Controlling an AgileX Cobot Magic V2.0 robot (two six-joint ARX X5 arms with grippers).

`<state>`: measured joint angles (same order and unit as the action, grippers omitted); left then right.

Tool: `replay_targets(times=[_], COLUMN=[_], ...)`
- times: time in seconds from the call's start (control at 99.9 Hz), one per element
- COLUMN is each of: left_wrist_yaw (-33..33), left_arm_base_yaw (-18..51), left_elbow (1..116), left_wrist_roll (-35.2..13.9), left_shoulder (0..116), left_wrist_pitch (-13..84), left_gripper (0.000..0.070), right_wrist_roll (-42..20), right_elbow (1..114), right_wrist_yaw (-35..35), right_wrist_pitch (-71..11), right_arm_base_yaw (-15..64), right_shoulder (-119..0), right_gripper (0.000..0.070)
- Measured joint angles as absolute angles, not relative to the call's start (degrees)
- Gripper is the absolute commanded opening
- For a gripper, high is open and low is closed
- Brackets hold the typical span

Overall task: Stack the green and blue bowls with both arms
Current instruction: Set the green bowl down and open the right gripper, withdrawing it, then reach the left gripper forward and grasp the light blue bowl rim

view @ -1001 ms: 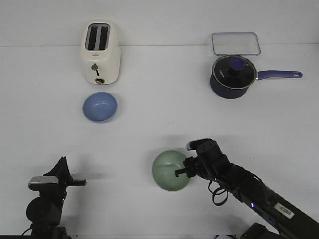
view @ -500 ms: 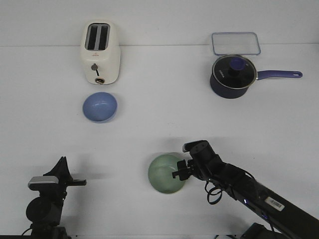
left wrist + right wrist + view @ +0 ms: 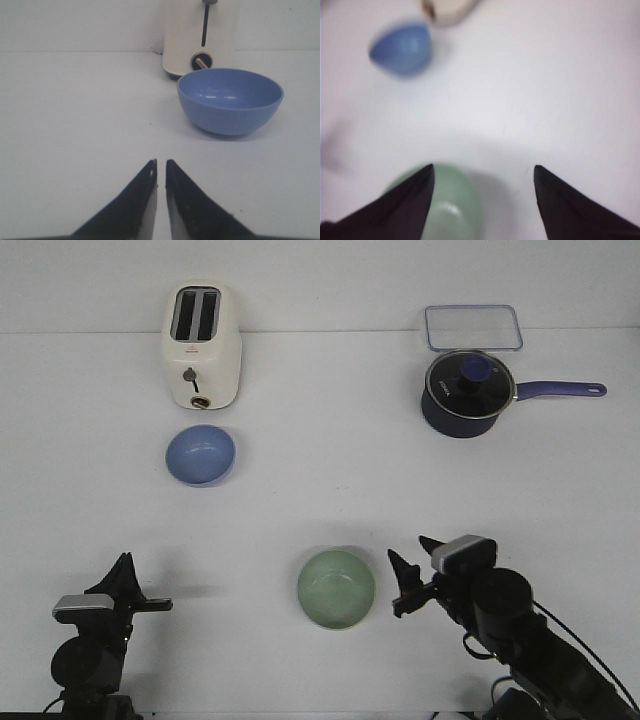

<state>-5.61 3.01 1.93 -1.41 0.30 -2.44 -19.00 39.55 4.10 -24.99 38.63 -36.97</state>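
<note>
White table [image 3: 320,490] | green bowl [image 3: 336,588] matte (upright) | right claw [image 3: 412,578] apart | left claw [image 3: 160,172] together

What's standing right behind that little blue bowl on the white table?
Just behind the soft periwinkle blue round bowl stands a cream two-slot toaster, its lever facing the bowl. A small gap separates them. The toaster's back side cannot be seen.

White table [image 3: 330,490] with toaster [image 3: 201,346], blue bowl [image 3: 200,455], green bowl [image 3: 336,588], saucepan [image 3: 468,393], lidded container [image 3: 473,327].
</note>
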Motion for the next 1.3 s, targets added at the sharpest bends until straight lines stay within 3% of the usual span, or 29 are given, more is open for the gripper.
replay_targets(times=[0.11, 0.27, 0.42, 0.52, 0.58, 0.631, 0.701, 0.771, 1.031, 1.301], left_wrist_yaw=[-5.61, -3.77, -3.14, -3.14, -2.94, -1.96, -0.43, 0.30, 2.11, 2.11], left_arm_base_yaw=[3.01, 3.01, 3.01, 3.03, 3.03, 3.03, 3.03, 3.03, 3.03, 2.87], left_elbow=[1.93, 2.02, 8.47, 18.76, 26.15, 32.36, 40.80, 48.84, 71.09, 77.84], left_wrist_roll=[-8.27, -17.50, -22.55, -21.74, -19.92, -18.35, -16.45, -14.96, -12.95, -13.06], left_shoulder=[0.30, 0.30, 5.76, 15.81, 24.12, 32.03, 43.64, 54.98, 86.37, 101.25], left_wrist_pitch=[-2.52, -5.10, -1.04, 0.84, 3.53, 6.68, 11.64, 15.62, 23.14, 23.86], left_gripper=[0.0015, 0.0011, 0.0011, 0.0014, 0.0051, 0.0168, 0.0394, 0.0513, 0.0503, 0.0495], right_wrist_roll=[-18.39, -18.46, -18.76, -18.90, -18.90, -18.90, -18.90, -18.90, -18.90, -18.90], right_elbow=[37.47, 36.84, 36.77, 36.69, 36.69, 36.69, 36.69, 36.69, 36.69, 36.69], right_wrist_yaw=[6.13, 6.20, 6.17, 6.17, 6.20, 6.20, 6.28, 6.76, 7.57, 7.75], right_wrist_pitch=[-25.87, -27.79, -29.06, -29.12, -29.10, -29.06, -29.06, -29.06, -29.06, -29.06], right_arm_base_yaw=[38.63, 38.63, 38.63, 38.63, 38.63, 38.63, 38.63, 38.63, 38.63, 38.63], right_shoulder=[-30.24, -27.81, -27.83, -27.83, -27.83, -27.83, -27.90, -27.90, -27.90, -27.90], right_gripper=[0.0332, 0.0331, 0.0332, 0.0332, 0.0332, 0.0332, 0.0332, 0.0332, 0.0332, 0.0332])
